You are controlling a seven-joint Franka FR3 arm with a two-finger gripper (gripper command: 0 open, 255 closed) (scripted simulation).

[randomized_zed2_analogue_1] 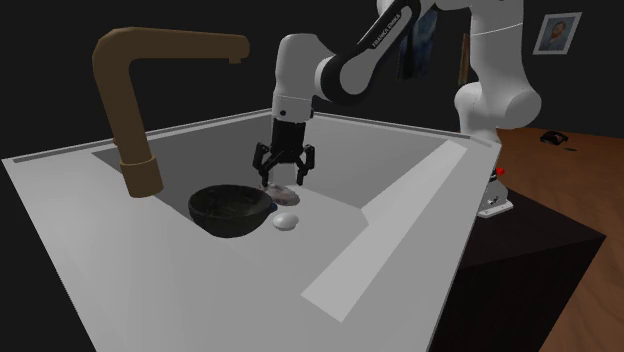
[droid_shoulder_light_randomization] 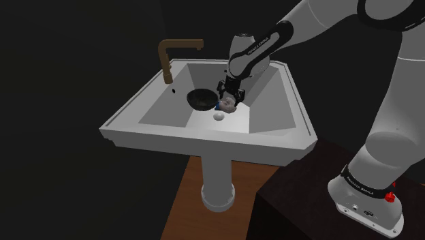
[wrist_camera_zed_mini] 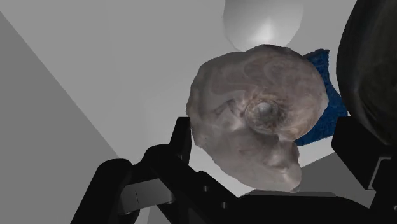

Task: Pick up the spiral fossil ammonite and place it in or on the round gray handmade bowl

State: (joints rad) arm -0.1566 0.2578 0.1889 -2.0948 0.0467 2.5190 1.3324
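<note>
The spiral fossil ammonite [wrist_camera_zed_mini: 254,118], a mottled grey-brown coil, lies on the floor of the white sink [droid_shoulder_light_randomization: 272,109] over a blue scrap [wrist_camera_zed_mini: 321,111]. My gripper [wrist_camera_zed_mini: 264,137] hangs just above it, open, one finger on each side. The left finger looks close to the fossil's edge and the right one stands apart from it. In the second exterior view the gripper [randomized_zed2_analogue_1: 284,165] points straight down over the ammonite [randomized_zed2_analogue_1: 281,188]. The round bowl [randomized_zed2_analogue_1: 232,210], drawn dark, sits right beside the fossil towards that view's left, and appears as the bowl [droid_shoulder_light_randomization: 201,99] in the shoulder view.
A small white rounded object [randomized_zed2_analogue_1: 286,221] lies on the sink floor in front of the fossil. A brown faucet [randomized_zed2_analogue_1: 130,100] rises at the sink's back corner beside the bowl. The sloping sink walls [randomized_zed2_analogue_1: 400,230] close in around the basin. My stand [droid_shoulder_light_randomization: 368,198] is beside the sink.
</note>
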